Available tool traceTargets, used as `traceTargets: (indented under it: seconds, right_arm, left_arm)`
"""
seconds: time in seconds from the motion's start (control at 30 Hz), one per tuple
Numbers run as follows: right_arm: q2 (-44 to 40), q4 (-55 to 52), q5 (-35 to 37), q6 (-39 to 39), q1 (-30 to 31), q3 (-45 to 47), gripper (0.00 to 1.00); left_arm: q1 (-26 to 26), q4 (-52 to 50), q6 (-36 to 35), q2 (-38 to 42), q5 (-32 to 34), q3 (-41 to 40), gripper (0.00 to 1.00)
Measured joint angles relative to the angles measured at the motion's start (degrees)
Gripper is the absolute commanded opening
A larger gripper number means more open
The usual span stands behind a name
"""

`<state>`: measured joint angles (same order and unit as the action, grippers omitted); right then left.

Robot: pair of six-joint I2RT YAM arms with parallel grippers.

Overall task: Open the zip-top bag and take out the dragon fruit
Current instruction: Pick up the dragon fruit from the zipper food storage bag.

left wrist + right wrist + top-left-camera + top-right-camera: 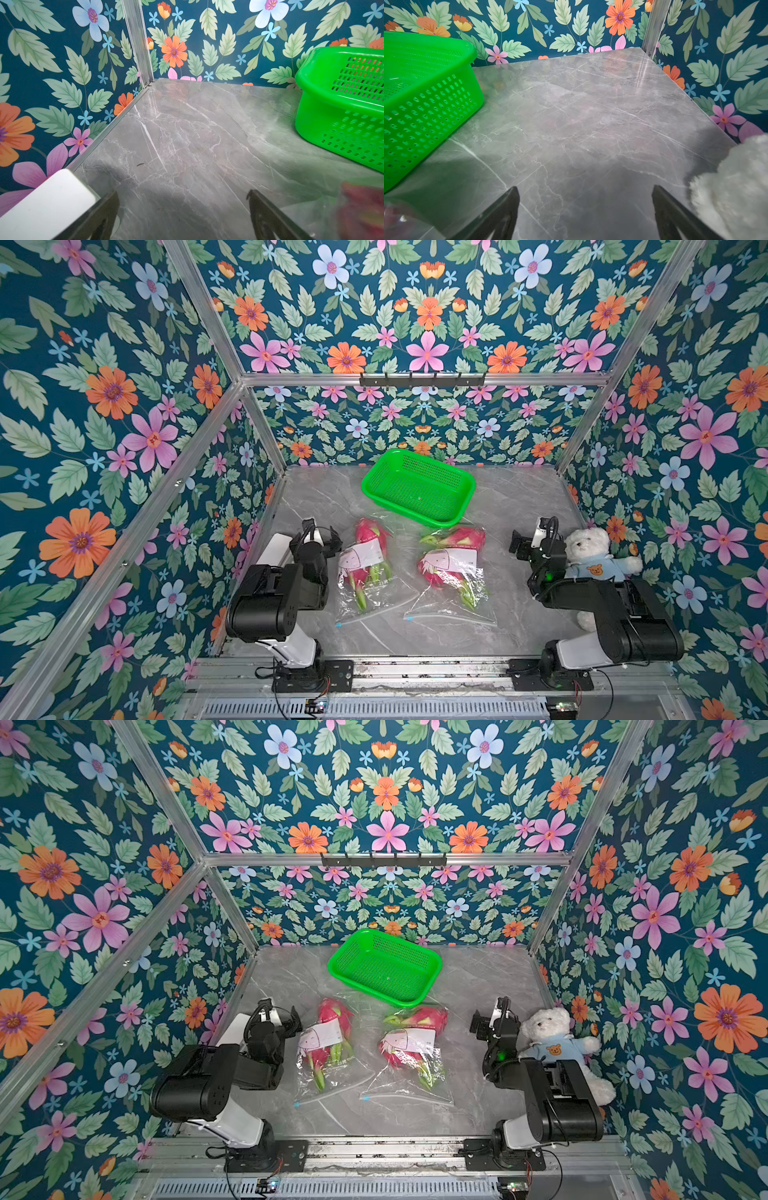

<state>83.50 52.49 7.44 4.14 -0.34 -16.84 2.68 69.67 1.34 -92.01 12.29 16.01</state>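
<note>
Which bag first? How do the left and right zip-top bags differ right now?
The left bag lies narrow, its far dragon fruit lengthwise; the right bag spreads wider, its far fruit crosswise. The left bag sits close beside the left gripper; the right bag lies farther from the right gripper. Both are clear, white-labelled, hold two fruits, zip edges toward the robot.

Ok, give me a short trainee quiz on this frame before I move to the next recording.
1. True or false: the green basket holds no fruit.
2. Which distractor is present? A) white teddy bear B) mug C) sponge
3. Fill in: the left tool and right tool are both ___.
Key: 1 true; 2 A; 3 open.
</note>
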Motion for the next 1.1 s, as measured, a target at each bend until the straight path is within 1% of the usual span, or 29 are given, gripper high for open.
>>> traceTargets:
  seconds: [0.8, 0.87, 0.93, 1.03, 1.1]
  right_arm:
    - [-0.3, -0.2, -0.3, 0.0, 0.0, 0.0, 0.98]
    - [-3.4, -3.9, -0.2, 0.0, 0.0, -0.7, 0.98]
    - [-9.6, -9.4, 0.5, 0.2, 0.1, -2.7, 0.98]
    - [-19.0, -13.7, 1.5, 0.2, 0.1, -4.7, 0.98]
    - [-24.6, -19.3, 1.8, 1.2, 0.1, -6.2, 0.97]
  left_arm:
    - [-1.0, -0.2, 0.2, 0.0, -1.7, 0.1, 0.99]
    - [-1.0, -0.2, 0.2, 0.1, -1.7, 0.1, 0.99]
    - [-1.1, -1.7, 0.2, 1.2, -1.6, 0.4, 0.99]
    - [-0.8, -6.7, 0.3, 5.7, -0.3, 2.8, 0.99]
    - [-0.3, -10.3, 0.5, 9.2, 1.4, 4.2, 0.99]
